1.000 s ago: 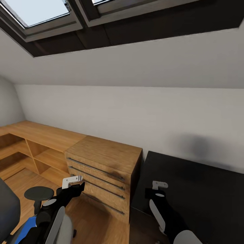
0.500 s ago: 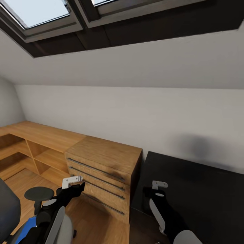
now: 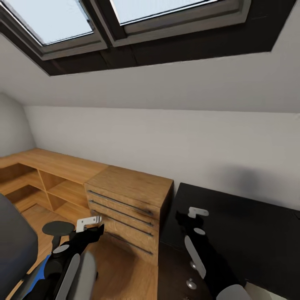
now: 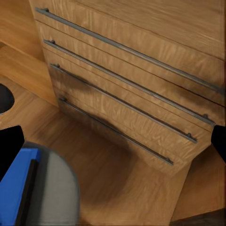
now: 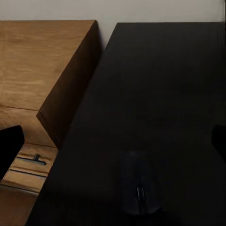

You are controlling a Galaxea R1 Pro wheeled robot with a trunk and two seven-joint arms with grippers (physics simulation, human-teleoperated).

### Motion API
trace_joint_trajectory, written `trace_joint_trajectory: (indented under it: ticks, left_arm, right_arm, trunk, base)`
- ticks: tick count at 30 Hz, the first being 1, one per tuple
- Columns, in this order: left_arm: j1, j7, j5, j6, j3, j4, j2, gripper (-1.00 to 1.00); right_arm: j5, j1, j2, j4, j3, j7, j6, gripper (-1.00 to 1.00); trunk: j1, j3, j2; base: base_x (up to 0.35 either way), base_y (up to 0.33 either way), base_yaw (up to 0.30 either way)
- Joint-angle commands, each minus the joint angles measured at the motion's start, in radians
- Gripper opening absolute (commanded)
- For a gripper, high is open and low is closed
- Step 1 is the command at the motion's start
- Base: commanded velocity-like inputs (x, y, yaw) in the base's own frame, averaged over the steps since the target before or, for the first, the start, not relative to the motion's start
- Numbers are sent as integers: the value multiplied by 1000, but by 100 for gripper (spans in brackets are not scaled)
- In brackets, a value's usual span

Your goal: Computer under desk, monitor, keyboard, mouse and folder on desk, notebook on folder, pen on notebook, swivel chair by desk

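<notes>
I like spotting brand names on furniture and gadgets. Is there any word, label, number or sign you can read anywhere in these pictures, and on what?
None can be read.
The wooden drawer cabinet shows only plain grain and metal bar handles.
The black desk top carries no print.
The dark mouse lying on it is too dim to show any marking.
The blue folder shows no lettering.
The skylight frames are unmarked.
</notes>
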Motion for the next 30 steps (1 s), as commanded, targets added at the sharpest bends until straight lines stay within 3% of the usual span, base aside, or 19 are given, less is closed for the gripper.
trace_joint_trajectory:
  ticks: [1, 14, 30]
  left_arm:
    - [-1, 8, 11, 5, 0, -1, 0, 100]
    - [-1, 7, 9, 2, 2, 19, 5, 100]
    - [-1, 8, 9, 2, 2, 19, 5, 100]
  right_arm:
    - [-6, 9, -1, -19, 5, -6, 2, 100]
    - [-9, 19, 4, -66, 11, -8, -3, 100]
    - [-11, 19, 7, -66, 12, -8, -2, 100]
  trunk:
    - [-1, -1, -1]
    - [-1, -1, -1]
    - [-1, -1, -1]
  base:
    - [-330, 0, 0]
    - [-147, 0, -20]
    - [-336, 0, -255]
